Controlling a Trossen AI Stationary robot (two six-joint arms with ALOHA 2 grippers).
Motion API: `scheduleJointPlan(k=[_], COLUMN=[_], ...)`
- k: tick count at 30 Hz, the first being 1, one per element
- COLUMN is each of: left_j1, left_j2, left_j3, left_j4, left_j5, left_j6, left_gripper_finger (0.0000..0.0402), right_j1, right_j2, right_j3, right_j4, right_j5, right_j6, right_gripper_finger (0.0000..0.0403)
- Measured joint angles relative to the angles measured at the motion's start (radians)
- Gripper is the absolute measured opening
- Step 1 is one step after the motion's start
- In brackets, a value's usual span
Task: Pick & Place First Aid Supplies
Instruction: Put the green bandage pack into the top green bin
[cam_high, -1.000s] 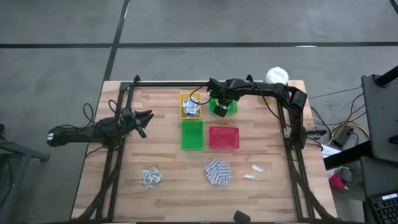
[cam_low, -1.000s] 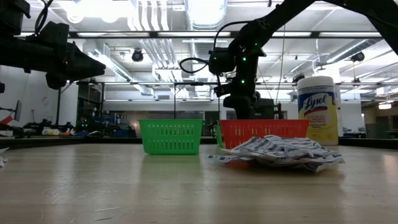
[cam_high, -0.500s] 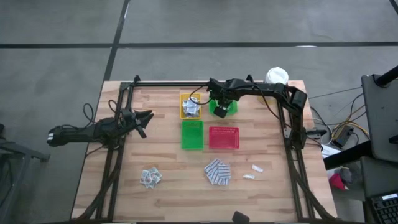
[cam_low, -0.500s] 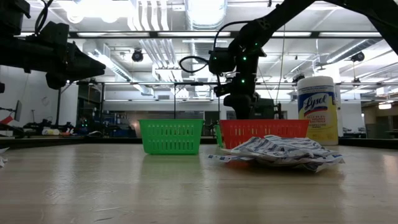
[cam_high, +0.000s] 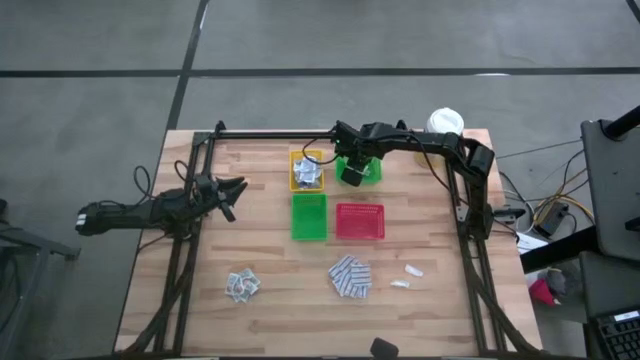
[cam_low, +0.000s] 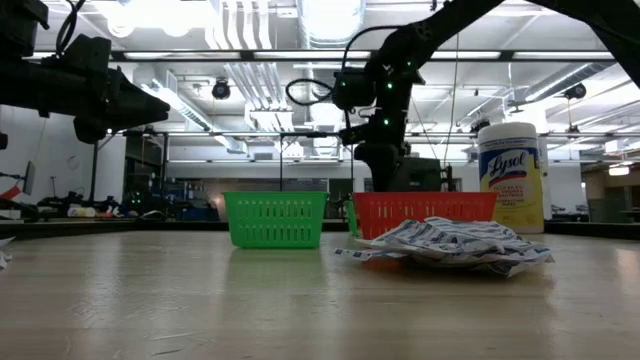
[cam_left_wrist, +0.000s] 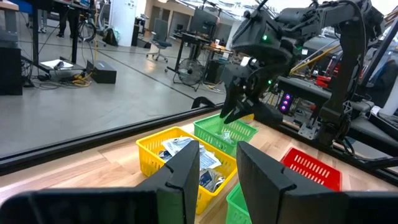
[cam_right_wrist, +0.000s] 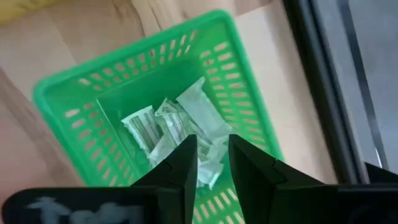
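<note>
My right gripper (cam_right_wrist: 212, 142) hangs open, pointing down over the far green tray (cam_right_wrist: 74, 81), just above its rim (cam_high: 371, 172). Several pale green thin strips (cam_right_wrist: 168, 124) lie loose in that tray, and nothing sits between the fingers. A heap of blue-and-white patterned pads (cam_high: 350, 277) lies flat on the near part of the table, a small heap of white-grey sachets (cam_high: 241, 285) to its left. More sachets fill the yellow tray (cam_high: 306, 170). My left gripper (cam_high: 236, 190) waits open above the table's left side.
A second green tray (cam_high: 309, 216) and a red tray (cam_high: 360, 221) stand side by side in the middle. A yellow canister with a white lid (cam_high: 445, 122) stands at the far right corner. Two small white pieces (cam_high: 407, 276) lie right of the pads.
My right gripper has opened from shut above the far green tray, barely moving and staying over the tray. The strips stay in the tray.
</note>
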Motion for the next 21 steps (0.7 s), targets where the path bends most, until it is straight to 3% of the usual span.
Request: scheduleJointPlan(k=[6,15,17,21], left_j1=[0.000,0.000,0.000,0.000], left_j2=[0.000,0.000,0.000,0.000], left_j3=[-0.001,-0.001,-0.001,-0.001], left_j4=[0.004,0.003,0.003,0.001], left_j5=[0.000,0.000,0.000,0.000], left_j6=[0.000,0.000,0.000,0.021], left_gripper_finger=[0.0108,0.0108,0.0108,0.0108], right_j1=[0.002,0.064,0.096,0.168], right_j2=[-0.008,-0.008,-0.015,-0.080], right_j3=[0.140,0.383,0.408,0.398], right_j4=[-0.184,-0.692,-0.716,-0.686], right_j5=[0.001,-0.006,-0.009,-0.118], right_j6=[0.049,0.331,0.378,0.426], right_gripper_finger=[0.0104,0.0089,0.0084,0.0071])
